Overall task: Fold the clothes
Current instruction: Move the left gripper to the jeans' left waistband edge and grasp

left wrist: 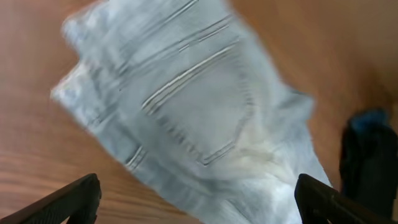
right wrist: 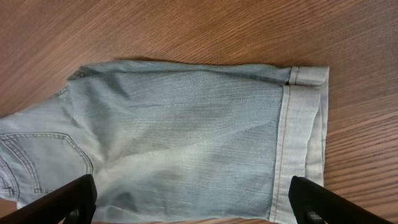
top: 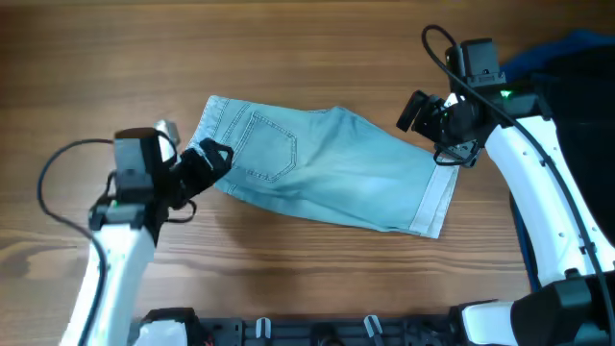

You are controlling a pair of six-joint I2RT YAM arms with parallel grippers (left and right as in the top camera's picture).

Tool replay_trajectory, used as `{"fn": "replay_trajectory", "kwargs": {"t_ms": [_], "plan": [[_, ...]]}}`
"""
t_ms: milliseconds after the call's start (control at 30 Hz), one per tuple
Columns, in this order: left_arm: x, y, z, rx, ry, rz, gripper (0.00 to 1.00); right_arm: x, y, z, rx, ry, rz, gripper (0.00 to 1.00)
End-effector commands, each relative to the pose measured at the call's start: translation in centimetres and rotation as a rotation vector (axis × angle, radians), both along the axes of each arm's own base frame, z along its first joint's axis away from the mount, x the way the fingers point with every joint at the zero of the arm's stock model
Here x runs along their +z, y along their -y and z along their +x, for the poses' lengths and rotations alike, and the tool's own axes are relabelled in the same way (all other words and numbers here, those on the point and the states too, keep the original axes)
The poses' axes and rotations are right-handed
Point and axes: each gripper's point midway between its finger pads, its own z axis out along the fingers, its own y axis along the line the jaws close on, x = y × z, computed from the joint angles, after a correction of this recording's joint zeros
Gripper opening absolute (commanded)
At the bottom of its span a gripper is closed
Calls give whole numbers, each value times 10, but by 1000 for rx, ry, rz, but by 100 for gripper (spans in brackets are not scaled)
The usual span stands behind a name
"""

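Shorts lie flat on the counter, seemingly halved lengthwise already, one pocket up. Left jaws by their waistband and right jaws by their hem gape wide, empty. A cross-fold looks outstanding; so do the dark garments beyond the hem.

Just a wooden worktop here, warm brown with long grain running sideways, evenly lit, and a black rail along the near edge.
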Motion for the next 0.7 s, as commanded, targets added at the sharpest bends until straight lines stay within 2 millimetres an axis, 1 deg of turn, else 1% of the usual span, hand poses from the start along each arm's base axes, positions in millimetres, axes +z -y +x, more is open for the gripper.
{"fn": "replay_trajectory", "kwargs": {"t_ms": [0, 100, 167, 267, 333, 467, 667], "plan": [[-45, -2, 0, 166, -233, -118, 100, -5, -1, -3, 4, -21, 5, 100], [-75, -2, -4, 195, -347, -128, 100, -5, -1, -3, 4, -20, 5, 100], [-87, -2, -7, 198, -391, -125, 100, -5, -1, -3, 4, -21, 4, 100], [-100, -6, -8, 212, -422, -102, 100, -5, -1, -3, 4, -21, 5, 100], [-106, -6, -4, 213, -421, -100, 100, -5, -1, -3, 4, -21, 5, 100], [-110, -7, 10, 212, -379, -102, 100, -5, -1, -3, 4, -21, 5, 100], [-129, -13, 11, 238, -412, -78, 100, -5, -1, -3, 4, -21, 5, 100]]}}
